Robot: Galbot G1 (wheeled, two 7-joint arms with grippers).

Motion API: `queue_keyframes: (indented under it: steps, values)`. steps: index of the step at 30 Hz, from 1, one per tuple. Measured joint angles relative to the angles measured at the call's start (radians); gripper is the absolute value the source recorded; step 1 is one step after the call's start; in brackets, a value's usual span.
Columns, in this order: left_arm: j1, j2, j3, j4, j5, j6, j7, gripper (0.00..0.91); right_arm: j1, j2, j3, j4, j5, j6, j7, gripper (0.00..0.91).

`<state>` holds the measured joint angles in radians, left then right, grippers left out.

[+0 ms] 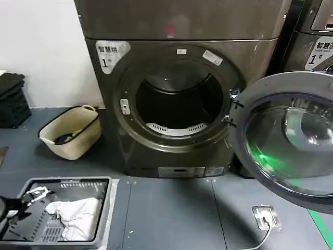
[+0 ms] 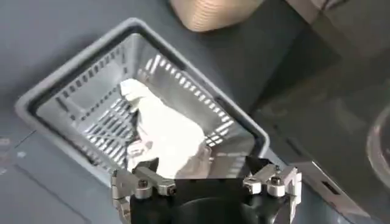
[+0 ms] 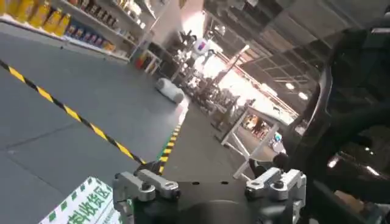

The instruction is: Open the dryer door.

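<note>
Basket [image 1: 101, 208] at far left sits under our left gripper [image 2: 206, 182], jaws spread wide, empty. Dryer [image 1: 177, 104] stands centre, drum exposed. Door [image 1: 291, 140] hangs swung wide at right; opening looks done. Our right gripper [image 3: 207, 187] is spread, empty; next, we judge, only retreat.

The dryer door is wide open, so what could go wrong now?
The dryer door hangs far out on its hinge, so an arm swinging past might bump it. The left gripper hovers over the grey basket holding a white cloth; lowering could snag either.
</note>
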<state>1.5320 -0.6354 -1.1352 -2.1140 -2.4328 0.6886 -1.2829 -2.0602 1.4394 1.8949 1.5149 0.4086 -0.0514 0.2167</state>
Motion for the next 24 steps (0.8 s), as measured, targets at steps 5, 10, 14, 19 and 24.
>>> queue_keyframes:
  steps: [5, 10, 14, 19, 24]
  values:
    - [0.002, -0.001, -0.007, 0.01, -0.014, -0.001, -0.009, 0.907, 0.001, 0.004, -0.001, -0.01, 0.002, 0.038, -0.014, 0.907]
    - [0.002, 0.0, -0.01, 0.023, -0.017, 0.001, -0.013, 0.907, 0.001, 0.008, 0.004, -0.015, 0.003, 0.056, -0.036, 0.907]
    - [0.002, 0.002, -0.014, 0.03, -0.02, 0.002, -0.014, 0.907, 0.002, 0.011, 0.006, -0.013, 0.0, 0.061, -0.038, 0.907]
    - [0.002, 0.003, -0.015, 0.034, -0.016, 0.003, -0.014, 0.907, 0.002, 0.011, 0.004, -0.015, 0.0, 0.047, -0.03, 0.907]
    - [0.001, 0.003, -0.015, 0.043, -0.01, 0.01, -0.014, 0.907, 0.001, 0.013, 0.003, -0.019, 0.0, 0.045, -0.028, 0.907]
